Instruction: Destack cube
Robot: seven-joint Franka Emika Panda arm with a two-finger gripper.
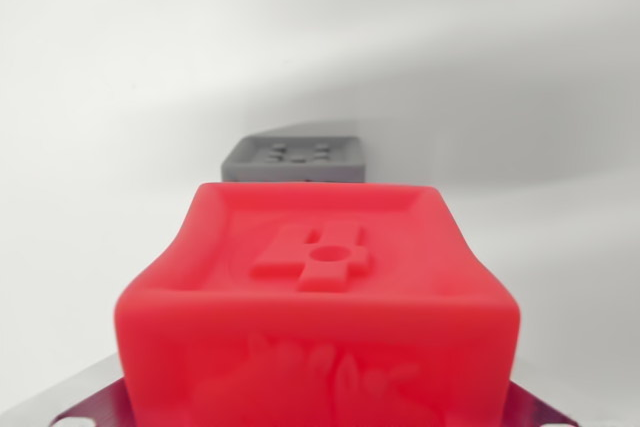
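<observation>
The white surface [110,97] fills most of the wrist view, bare and evenly lit apart from a soft shadow running across its middle. Close to the camera a red cube [318,322] takes up the lower centre, its top face recessed and carrying a raised cross-like mark with a small hole; a faint relief shows on its near side. Beyond it, partly hidden behind its far edge, sits a smaller-looking grey cube [293,158] with a similar recessed top. The red cube is being carried. Metal parts [85,409] show at both lower corners, probably belonging to the pincer, which is clamped on the red cube, its fingertips out of sight. The risks seem to be these: a weak or off-centre grip could let the red cube tilt or drop, and setting it down too near the grey cube could knock that one aside.
</observation>
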